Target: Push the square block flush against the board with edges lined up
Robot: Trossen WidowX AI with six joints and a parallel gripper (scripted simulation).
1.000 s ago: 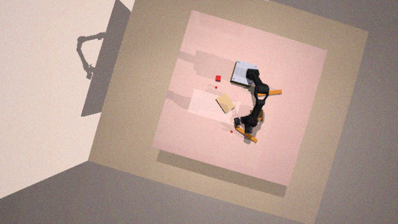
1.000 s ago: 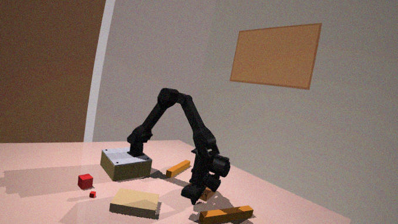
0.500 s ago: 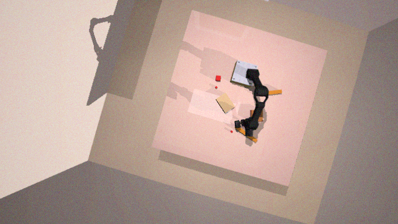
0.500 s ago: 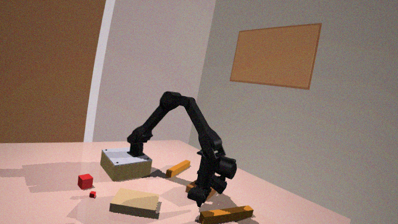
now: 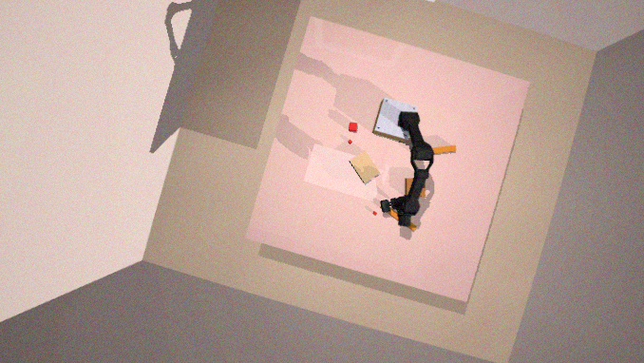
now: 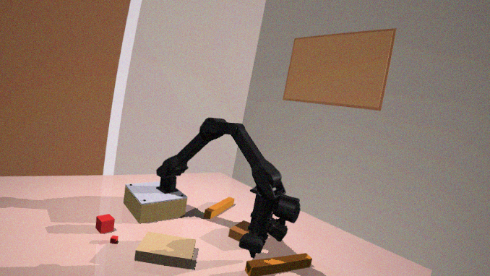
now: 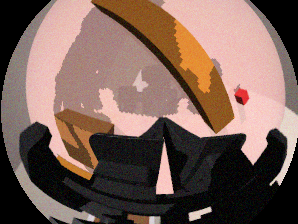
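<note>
Two task parts lie near the black claw (image 6: 254,251), whose fingers are pressed together w/ nothing between them, tip low over the pink table (image 6: 65,188). The long orange-brown wooden board (image 7: 174,55) lies slantwise just ahead of the claw; the squat brown square wooden block (image 7: 79,137) sits to its left & slightly behind, partly hidden by the wrist, so the claw hangs betw. the two. Block & board are apart, not yet mated. Whether the tip touches the board: can't tell. Risks, as I judge them: a shove off the board's middle would prob. spin it instead of sliding it square, so a corner meets the block, not a whole side, & edges end up uneven. Tip set too high could ride over the low board; too low, it drags on the table. A tiny red cube (image 7: 241,96) beyond the board's right end could snag it if pushed that way.
</note>
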